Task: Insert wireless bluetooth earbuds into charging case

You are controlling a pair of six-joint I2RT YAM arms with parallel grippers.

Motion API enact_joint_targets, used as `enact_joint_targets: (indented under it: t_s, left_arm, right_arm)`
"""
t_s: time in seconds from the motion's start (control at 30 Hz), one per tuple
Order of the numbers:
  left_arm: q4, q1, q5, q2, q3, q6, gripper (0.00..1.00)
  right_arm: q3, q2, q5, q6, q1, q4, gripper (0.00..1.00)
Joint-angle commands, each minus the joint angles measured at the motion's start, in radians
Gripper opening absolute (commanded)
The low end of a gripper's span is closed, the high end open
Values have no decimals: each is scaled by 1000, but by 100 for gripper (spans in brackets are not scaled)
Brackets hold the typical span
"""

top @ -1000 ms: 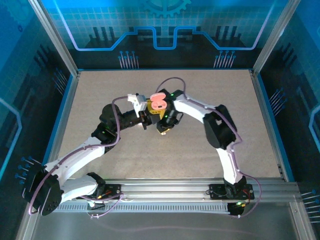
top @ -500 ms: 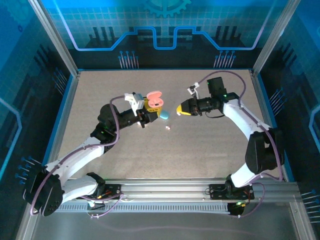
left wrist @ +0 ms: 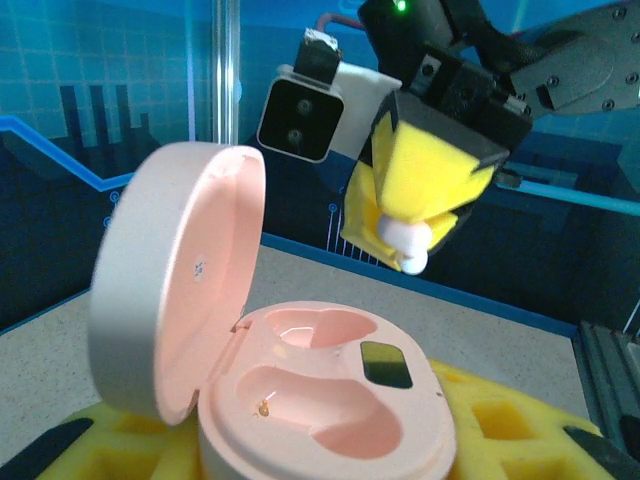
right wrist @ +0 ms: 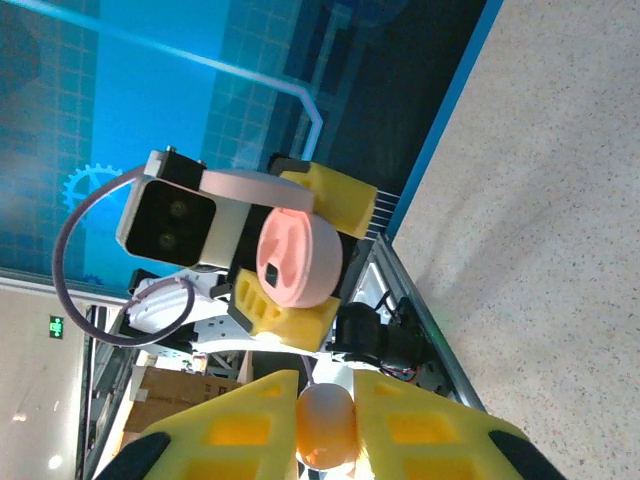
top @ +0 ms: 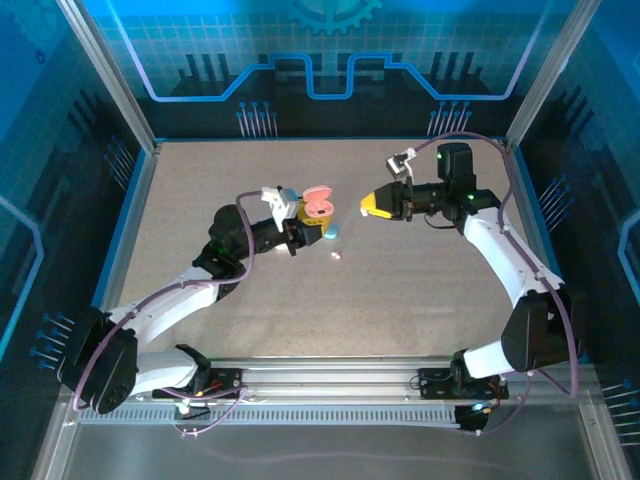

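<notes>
Facing case (left wrist: 330, 405), earbud (left wrist: 408, 247); gap between

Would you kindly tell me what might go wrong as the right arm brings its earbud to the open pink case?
1. The right gripper pinches the earbud near its end, so it may slip or twist before seating.
2. The left gripper holds the pink case with its lid standing open; the wide yellow fingers could knock the lid or miss the empty wells.
</notes>
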Motion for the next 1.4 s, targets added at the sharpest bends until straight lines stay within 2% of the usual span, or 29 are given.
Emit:
enact_joint_targets:
  t_s: [0.0,0.23,0.63,1.37]
  left_arm:
    - [36,-24,23,16,-1,62,32]
    - [29,-62,5,46,24,91,32]
    - [61,-80,-5,69,34,68,32]
    - [82,-83,36,85,46,42,32]
  right_arm:
    - [19,-38,-19,66,-8,53,19]
    - [67,-59,45,-36,30,-64,20]
    - [73,-75,137,-113,115,-108,20]
    - [111,-29,251,-132,179,-133,20]
